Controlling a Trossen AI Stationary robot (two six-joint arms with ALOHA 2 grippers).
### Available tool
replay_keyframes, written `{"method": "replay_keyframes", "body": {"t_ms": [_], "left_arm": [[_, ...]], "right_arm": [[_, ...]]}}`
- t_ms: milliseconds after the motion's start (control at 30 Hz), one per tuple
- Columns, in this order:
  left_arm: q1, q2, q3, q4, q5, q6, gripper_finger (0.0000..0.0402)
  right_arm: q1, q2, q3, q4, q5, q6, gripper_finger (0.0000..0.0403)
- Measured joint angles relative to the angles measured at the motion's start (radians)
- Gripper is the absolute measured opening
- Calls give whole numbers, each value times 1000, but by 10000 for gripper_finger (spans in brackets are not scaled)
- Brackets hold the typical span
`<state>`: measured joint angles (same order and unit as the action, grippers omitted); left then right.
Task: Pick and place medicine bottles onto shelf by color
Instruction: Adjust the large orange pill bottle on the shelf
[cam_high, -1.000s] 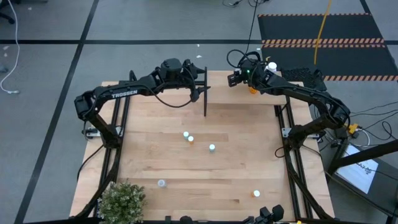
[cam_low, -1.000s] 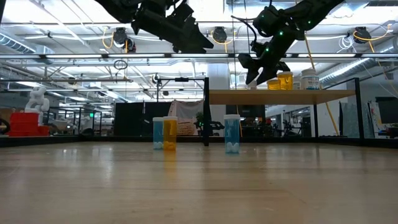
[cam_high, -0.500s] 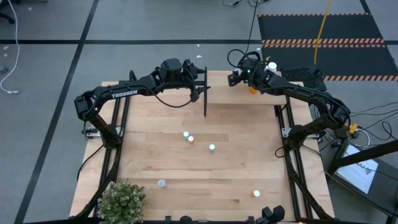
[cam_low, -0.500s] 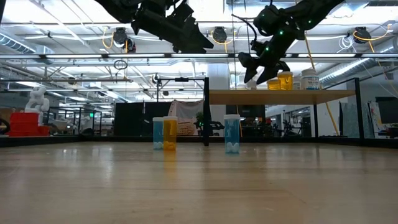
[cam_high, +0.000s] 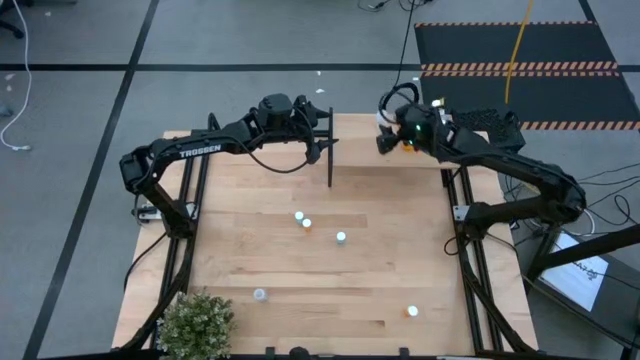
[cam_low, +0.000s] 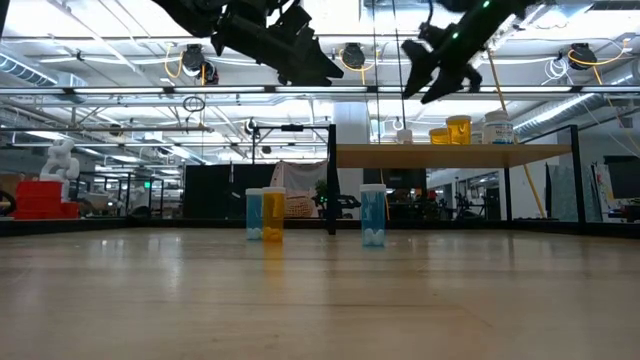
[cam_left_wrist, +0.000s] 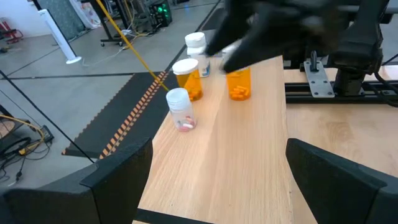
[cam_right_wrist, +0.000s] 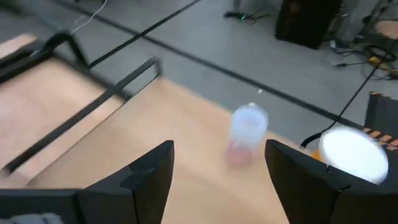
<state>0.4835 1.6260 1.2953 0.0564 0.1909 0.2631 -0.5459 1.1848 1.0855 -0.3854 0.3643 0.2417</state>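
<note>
The shelf (cam_low: 500, 155) stands at the table's far right, and on it several medicine bottles stand upright: a small clear one (cam_left_wrist: 179, 109), two orange ones (cam_left_wrist: 186, 78) (cam_left_wrist: 238, 84) and a white one (cam_left_wrist: 196, 46). My right gripper (cam_low: 420, 88) hangs open above the shelf's left end, with the clear bottle (cam_right_wrist: 245, 134) ahead of its fingers. My left gripper (cam_high: 318, 150) waits open, high up by the shelf's black upright (cam_high: 330, 150). Two pale blue bottles (cam_low: 254, 213) (cam_low: 373, 214) and an orange one (cam_low: 272, 213) stand on the tabletop.
Two more bottles stand near the table's front: a pale one (cam_high: 260, 294) at the left and an orange one (cam_high: 411, 311) at the right. A green plant (cam_high: 195, 322) sits at the near left corner. Bare wood lies between the mid-table bottles and the shelf.
My right gripper has risen from just above the bottles on the shelf and drawn back toward the table's right edge. The small clear bottle stays upright on the shelf's left end.
</note>
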Motion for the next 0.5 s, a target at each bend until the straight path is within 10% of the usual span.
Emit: {"method": "replay_keyframes", "body": {"t_ms": [500], "left_arm": [[0,0,0,0,0,1,369]], "right_arm": [[208,-155,-135,-345,107,227,171]]}}
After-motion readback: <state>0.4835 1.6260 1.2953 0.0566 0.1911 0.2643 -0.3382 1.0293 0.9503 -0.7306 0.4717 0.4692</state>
